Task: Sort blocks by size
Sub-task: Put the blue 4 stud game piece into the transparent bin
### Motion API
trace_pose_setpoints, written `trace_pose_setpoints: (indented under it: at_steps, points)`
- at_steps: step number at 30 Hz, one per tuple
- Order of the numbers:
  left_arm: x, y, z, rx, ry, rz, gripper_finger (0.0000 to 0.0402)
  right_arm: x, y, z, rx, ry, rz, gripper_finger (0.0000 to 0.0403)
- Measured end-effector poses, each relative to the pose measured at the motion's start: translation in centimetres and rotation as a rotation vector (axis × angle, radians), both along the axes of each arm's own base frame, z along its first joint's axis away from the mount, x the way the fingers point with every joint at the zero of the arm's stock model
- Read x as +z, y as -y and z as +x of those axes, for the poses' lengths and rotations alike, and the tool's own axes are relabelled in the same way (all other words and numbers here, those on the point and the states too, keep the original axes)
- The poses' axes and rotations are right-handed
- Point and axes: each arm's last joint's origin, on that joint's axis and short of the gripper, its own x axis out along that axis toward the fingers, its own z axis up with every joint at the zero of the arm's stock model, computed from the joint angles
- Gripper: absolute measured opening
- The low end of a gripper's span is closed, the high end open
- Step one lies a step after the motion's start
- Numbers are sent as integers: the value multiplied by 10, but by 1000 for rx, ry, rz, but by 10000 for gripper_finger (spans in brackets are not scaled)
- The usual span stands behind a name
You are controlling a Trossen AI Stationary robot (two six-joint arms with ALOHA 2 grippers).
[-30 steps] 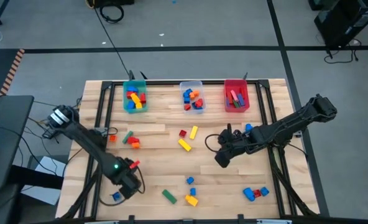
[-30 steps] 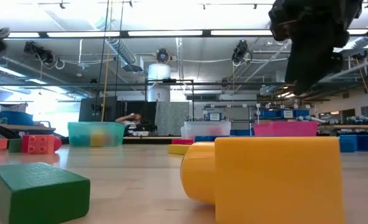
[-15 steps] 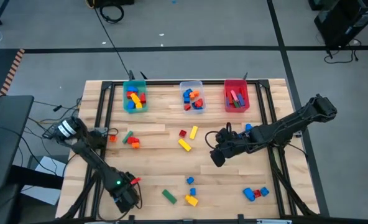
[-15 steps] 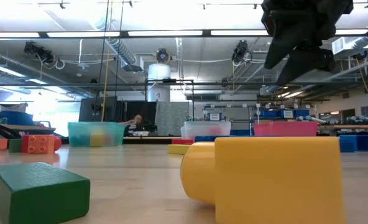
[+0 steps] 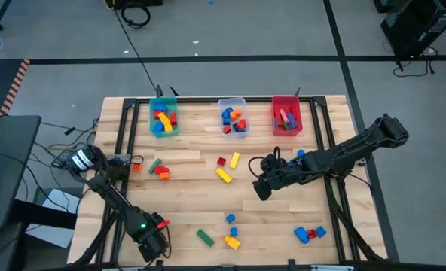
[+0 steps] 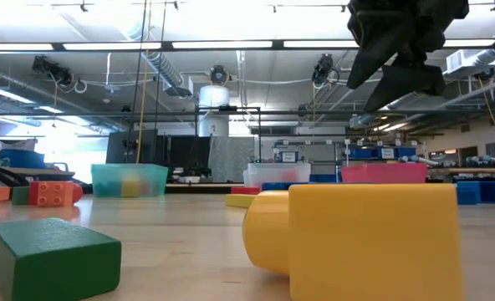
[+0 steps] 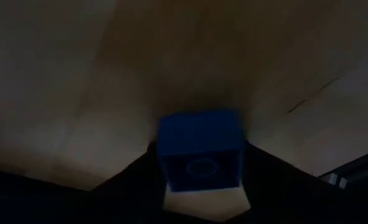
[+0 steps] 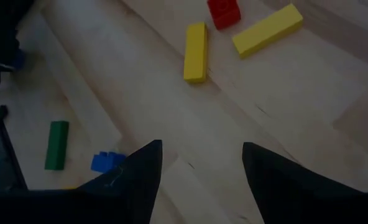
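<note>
We see the wooden table (image 5: pixel 208 218) with three bins lined along its far edge, a teal bin (image 5: pixel 163 118), a clear bin (image 5: pixel 233 117) and a red bin (image 5: pixel 286 116), each already holding some blocks, presumably one bin per size, so that the loose pieces have a place to go. Our right gripper (image 5: pixel 262 187) hangs above the middle of the table with its fingers (image 8: pixel 140 171) spread and nothing between them; just ahead of it lie two yellow bars (image 8: pixel 196 52) and a small red brick (image 8: pixel 224 11), and off to its side a green bar (image 8: pixel 58 144) and a tiny blue piece (image 8: pixel 106 161), all with bare wood around them, so we judge there is plenty of room to come down on any one. Our left gripper (image 5: pixel 151 247) is low at the near left corner of the table, and a small blue cube (image 7: pixel 200 148) sits right between its fingers, hollow underside toward the camera; we cannot tell whether the fingers already pinch it or only flank it. That corner is tight: the table's edge lies just behind this gripper, so we think a straight lift is the safest way out. A small cluster of blue and red blocks (image 5: pixel 309 234) waits near the right front corner, well apart from both grippers.
</note>
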Motion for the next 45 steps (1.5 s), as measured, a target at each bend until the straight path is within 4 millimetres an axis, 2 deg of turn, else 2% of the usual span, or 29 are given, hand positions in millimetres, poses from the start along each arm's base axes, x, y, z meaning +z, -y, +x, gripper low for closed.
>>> trace_pose_setpoints:
  at_steps: [4, 9, 16, 22, 27, 33, 40, 45]
  points:
    - [1, -2, 3, 20, -6, -3, 146, 0, 0, 0, 26, -4, -5, 236]
    - [9, -5, 17, 61, 42, 39, 141, 0, -2, 0, 103, -14, -9, 236]
    - [37, -16, 65, 215, 278, 118, 147, -1, -3, -1, 231, -37, -42, 236]
    - [67, -52, 116, 298, 484, 221, 147, -1, -3, -2, 245, -53, -65, 236]
    - [93, -98, 155, 275, 621, 278, 148, -6, -1, -12, 265, -61, -78, 236]
    - [127, -168, 190, 157, 754, 369, 148, -14, 14, -44, 209, -46, -44, 236]
    - [150, -271, 205, 61, 842, 523, 148, -29, 34, -77, -2, -7, 54, 236]
    - [154, -339, 205, 61, 930, 618, 148, -32, 41, -84, -118, 23, 111, 236]
